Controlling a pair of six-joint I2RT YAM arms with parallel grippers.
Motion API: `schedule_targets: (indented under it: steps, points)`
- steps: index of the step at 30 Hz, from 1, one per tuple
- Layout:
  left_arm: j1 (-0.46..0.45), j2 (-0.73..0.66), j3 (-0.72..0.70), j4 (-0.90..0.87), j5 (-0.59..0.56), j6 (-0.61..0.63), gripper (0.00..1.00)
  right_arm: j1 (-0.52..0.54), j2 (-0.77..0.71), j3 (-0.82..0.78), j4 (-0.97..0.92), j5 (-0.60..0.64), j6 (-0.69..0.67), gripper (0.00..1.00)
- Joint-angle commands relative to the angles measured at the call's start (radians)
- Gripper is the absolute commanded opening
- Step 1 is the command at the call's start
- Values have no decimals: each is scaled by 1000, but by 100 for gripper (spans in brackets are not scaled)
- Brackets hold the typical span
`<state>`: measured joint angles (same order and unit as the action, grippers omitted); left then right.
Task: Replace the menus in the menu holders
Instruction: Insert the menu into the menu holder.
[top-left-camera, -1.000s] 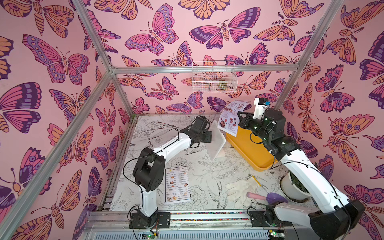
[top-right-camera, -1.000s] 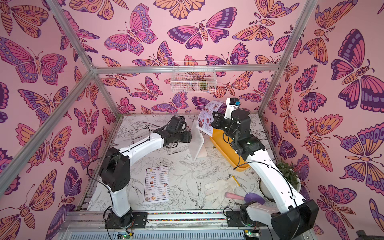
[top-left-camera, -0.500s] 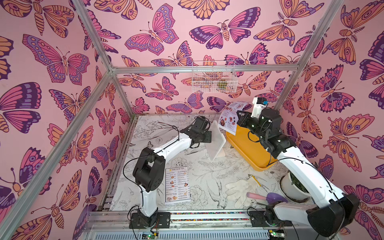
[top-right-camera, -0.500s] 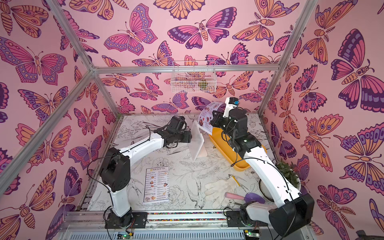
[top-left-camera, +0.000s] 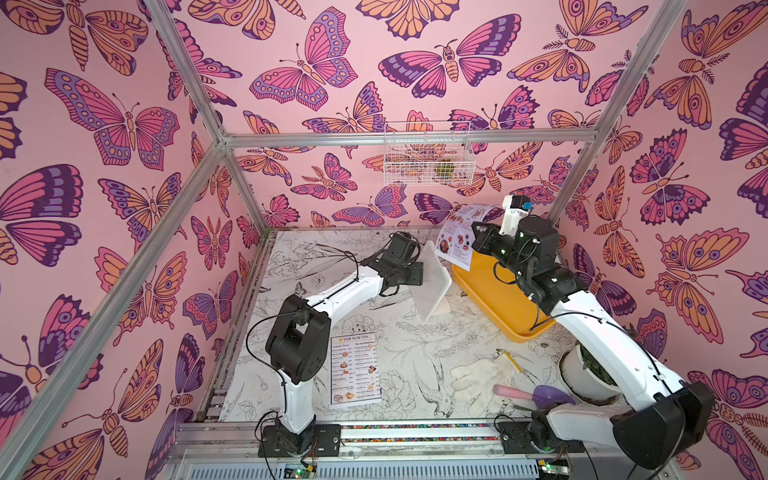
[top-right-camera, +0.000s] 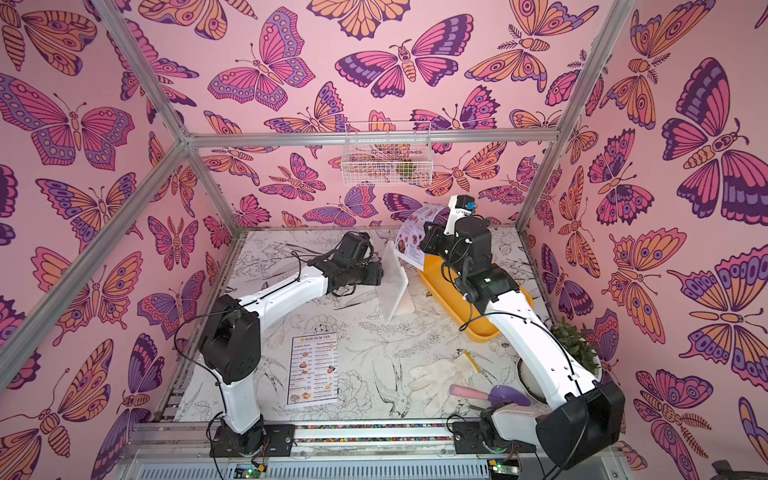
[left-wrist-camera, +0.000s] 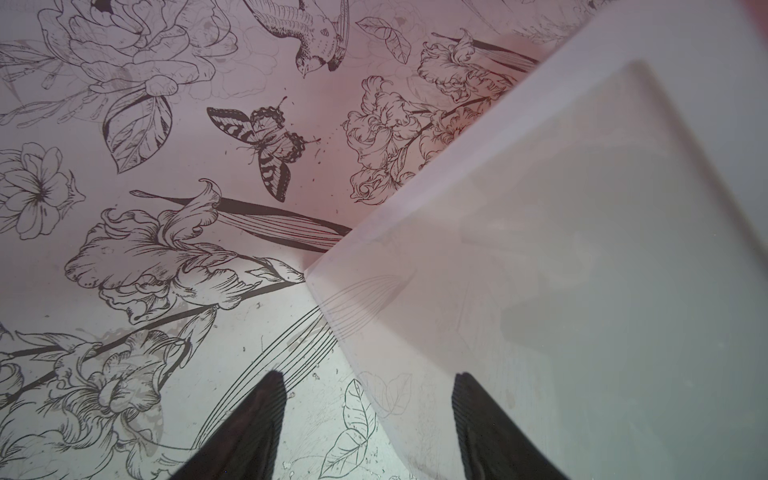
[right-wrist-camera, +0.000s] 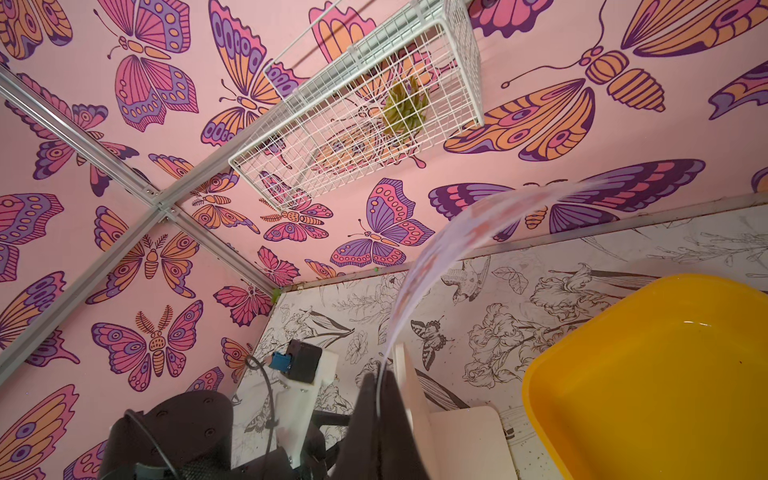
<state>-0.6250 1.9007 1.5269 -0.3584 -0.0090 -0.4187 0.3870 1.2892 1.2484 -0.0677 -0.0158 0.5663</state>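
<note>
Menu (top-left-camera: 454, 244) pinched in right end effector (right-wrist-camera: 377, 380); left end effector (left-wrist-camera: 365, 378) gapes at holder (top-left-camera: 432, 282).

in the right pincer (right-wrist-camera: 377, 399) the menu (top-left-camera: 455, 243) is showing white with orange-red patches, while beside it a tray (top-left-camera: 490, 307) is glowing plain yellow.

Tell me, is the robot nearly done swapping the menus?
About halfway. Done: the Dim Sum menu lies flat on the table, and the holder looks empty. In hand: the right gripper pinches the Special menu in the air near the holder's top, while the open left gripper straddles the holder's edge. Left: slide the Special menu in and let go.
</note>
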Motion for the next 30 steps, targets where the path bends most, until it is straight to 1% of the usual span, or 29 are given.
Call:
schedule_targets:
  steps: [1,5,11,18,25,30]
  points:
    - [-1,-6,-7,12,-19,18,67,3,-1,14,17,8,2,0]
    - [-1,-3,-4,12,-17,20,67,3,-17,12,36,14,4,0]
    - [-2,0,-1,13,-16,17,67,3,-15,42,18,18,-18,0]
    - [-4,0,1,12,-19,21,66,-8,-20,15,45,20,5,0]
    - [-5,4,4,12,-23,23,66,-15,-8,38,44,11,4,0]
    - [-4,3,7,12,-24,24,66,-17,0,27,43,11,4,0]
